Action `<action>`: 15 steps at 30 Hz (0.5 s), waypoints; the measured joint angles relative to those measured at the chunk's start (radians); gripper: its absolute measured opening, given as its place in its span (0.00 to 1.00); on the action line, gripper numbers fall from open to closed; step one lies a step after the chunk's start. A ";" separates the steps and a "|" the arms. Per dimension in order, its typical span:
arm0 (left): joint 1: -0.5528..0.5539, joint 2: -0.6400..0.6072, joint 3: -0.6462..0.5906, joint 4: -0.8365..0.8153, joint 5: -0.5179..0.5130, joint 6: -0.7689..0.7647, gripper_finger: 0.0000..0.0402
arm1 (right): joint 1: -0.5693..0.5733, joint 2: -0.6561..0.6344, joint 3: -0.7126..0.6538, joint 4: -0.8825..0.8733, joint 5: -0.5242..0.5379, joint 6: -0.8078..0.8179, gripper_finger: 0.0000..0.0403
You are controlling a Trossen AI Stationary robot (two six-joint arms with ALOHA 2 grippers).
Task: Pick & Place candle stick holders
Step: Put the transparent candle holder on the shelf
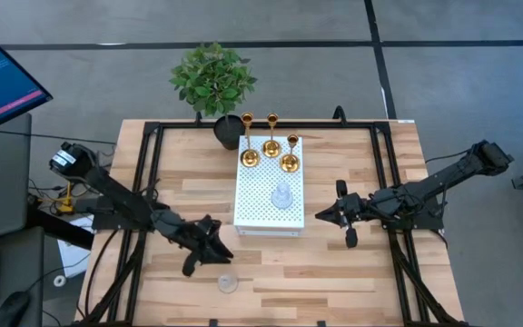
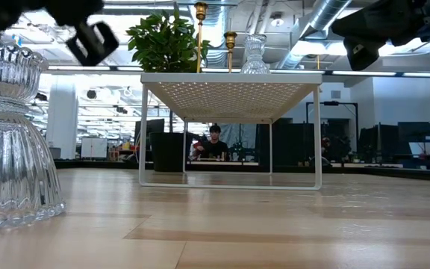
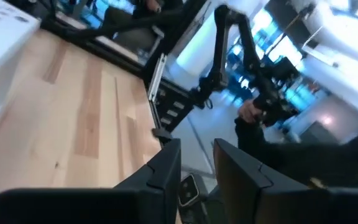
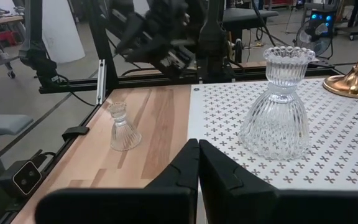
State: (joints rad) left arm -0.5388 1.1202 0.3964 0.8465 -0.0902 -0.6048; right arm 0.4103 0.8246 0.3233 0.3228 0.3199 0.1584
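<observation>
Three gold holders (image 1: 250,156) (image 1: 271,145) (image 1: 290,162) stand by their round bases on the far end of the white perforated board (image 1: 260,211). A clear glass holder (image 1: 282,195) stands upright on the board's middle; it also shows in the right wrist view (image 4: 277,106). A second glass holder (image 1: 228,282) stands upright on the table near the front edge (image 4: 122,127) (image 2: 10,134). My left gripper (image 1: 223,251) hovers just beyond it, its fingers a narrow gap apart (image 3: 197,165) and empty. My right gripper (image 1: 321,216) is shut and empty (image 4: 197,149) at the board's right edge, pointing at it.
The board is a raised stand on thin white legs (image 2: 144,134). A green plant in a black pot (image 1: 214,86) stands at the board's far left corner. Black frame rails (image 1: 148,182) run along the table's sides. Bare wood lies at the front right (image 1: 352,282).
</observation>
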 joint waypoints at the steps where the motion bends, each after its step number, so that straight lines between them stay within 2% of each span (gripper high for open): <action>1: -0.003 0.000 0.036 -0.062 -0.001 0.002 0.23 | 0.000 0.000 0.000 0.000 0.000 0.000 0.00; 8: -0.002 0.000 0.267 -0.581 -0.081 -0.065 0.20 | 0.000 0.000 0.000 0.000 -0.002 0.000 0.00; 12: -0.004 0.000 0.368 -0.839 -0.084 -0.223 0.17 | 0.000 0.000 0.000 0.000 -0.002 0.000 0.00; 15: -0.008 0.000 0.401 -1.010 -0.061 -0.373 0.13 | 0.000 0.000 0.000 0.000 -0.003 0.000 0.00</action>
State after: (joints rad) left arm -0.5467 1.1206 0.7974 -0.1636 -0.1508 -0.9783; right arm 0.4103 0.8246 0.3233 0.3229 0.3172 0.1581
